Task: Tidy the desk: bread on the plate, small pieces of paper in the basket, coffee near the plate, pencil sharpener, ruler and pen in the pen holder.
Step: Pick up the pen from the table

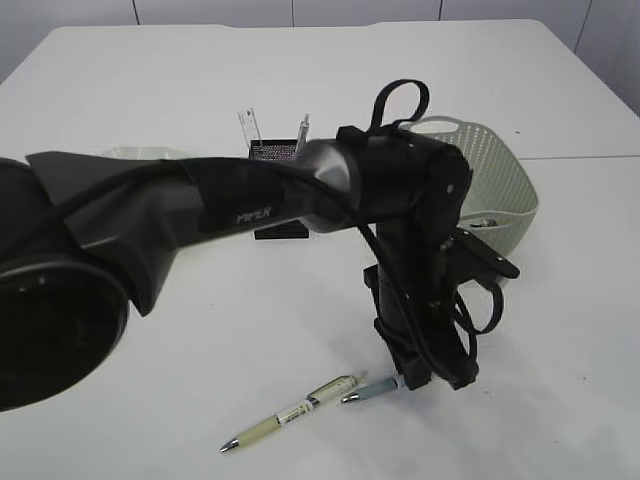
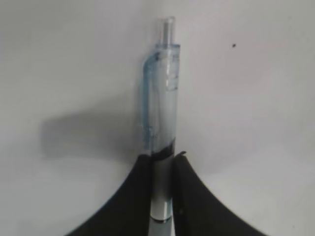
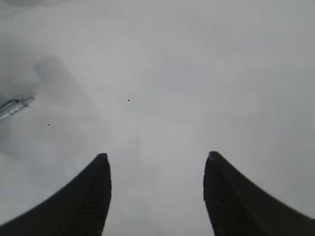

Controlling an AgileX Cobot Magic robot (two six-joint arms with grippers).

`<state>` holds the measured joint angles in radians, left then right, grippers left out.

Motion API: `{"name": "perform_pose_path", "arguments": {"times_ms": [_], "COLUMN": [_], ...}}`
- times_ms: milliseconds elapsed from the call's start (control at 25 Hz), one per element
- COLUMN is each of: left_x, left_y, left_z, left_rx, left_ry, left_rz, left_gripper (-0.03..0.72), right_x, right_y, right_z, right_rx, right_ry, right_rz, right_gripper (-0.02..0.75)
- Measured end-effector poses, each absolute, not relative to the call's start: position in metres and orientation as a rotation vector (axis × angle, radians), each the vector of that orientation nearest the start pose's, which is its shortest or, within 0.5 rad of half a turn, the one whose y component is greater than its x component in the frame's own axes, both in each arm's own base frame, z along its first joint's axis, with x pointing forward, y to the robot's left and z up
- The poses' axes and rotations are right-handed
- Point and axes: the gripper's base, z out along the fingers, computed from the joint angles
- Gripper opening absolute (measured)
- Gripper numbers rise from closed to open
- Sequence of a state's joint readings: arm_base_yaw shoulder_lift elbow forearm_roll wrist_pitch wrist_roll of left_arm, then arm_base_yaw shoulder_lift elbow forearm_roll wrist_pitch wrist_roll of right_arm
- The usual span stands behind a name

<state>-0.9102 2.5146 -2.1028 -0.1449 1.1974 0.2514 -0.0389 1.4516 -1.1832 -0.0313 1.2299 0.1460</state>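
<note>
My left gripper (image 1: 405, 382) reaches across the table, low over its front. It is shut on a clear blue pen (image 1: 368, 393), which sticks out to the left at table level. In the left wrist view the jaws (image 2: 162, 169) pinch the pen (image 2: 165, 98) near its silver band. A cream pen (image 1: 290, 412) lies loose on the table just left of it. The black mesh pen holder (image 1: 272, 152) stands behind the arm with a clear ruler (image 1: 248, 128) in it. My right gripper (image 3: 156, 169) is open and empty over bare table, with the blue pen's end (image 3: 15, 105) at its left.
A pale green basket (image 1: 505, 180) stands at the right, partly behind the arm. A pale plate rim (image 1: 135, 153) shows at the back left. The left arm hides the table's middle. Bread, coffee, sharpener and paper pieces are out of view.
</note>
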Motion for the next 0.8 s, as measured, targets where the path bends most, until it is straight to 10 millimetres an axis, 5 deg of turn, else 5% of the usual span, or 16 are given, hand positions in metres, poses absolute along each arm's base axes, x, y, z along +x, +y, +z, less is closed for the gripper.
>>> {"name": "perform_pose_path", "arguments": {"times_ms": [520,680,800], "left_x": [0.293,0.294,0.292], "left_y": [-0.387,-0.384,-0.385], "left_z": [0.240,0.253,0.241], "left_rx": [1.469,1.408,1.361], "left_ry": [2.512,2.467,2.429], "left_rz": [-0.447,-0.537,-0.599], "left_gripper": [0.060,0.060,0.060], "right_x": [0.269,0.269,0.269], "right_y": [-0.013,-0.013,-0.013], "right_z": [0.295,0.295,0.295], "right_rx": [0.263,0.263,0.263], "right_ry": [2.969,2.969,2.969], "right_rz": [-0.032,-0.032,-0.032], "right_gripper": [0.438,0.438,0.438]}}
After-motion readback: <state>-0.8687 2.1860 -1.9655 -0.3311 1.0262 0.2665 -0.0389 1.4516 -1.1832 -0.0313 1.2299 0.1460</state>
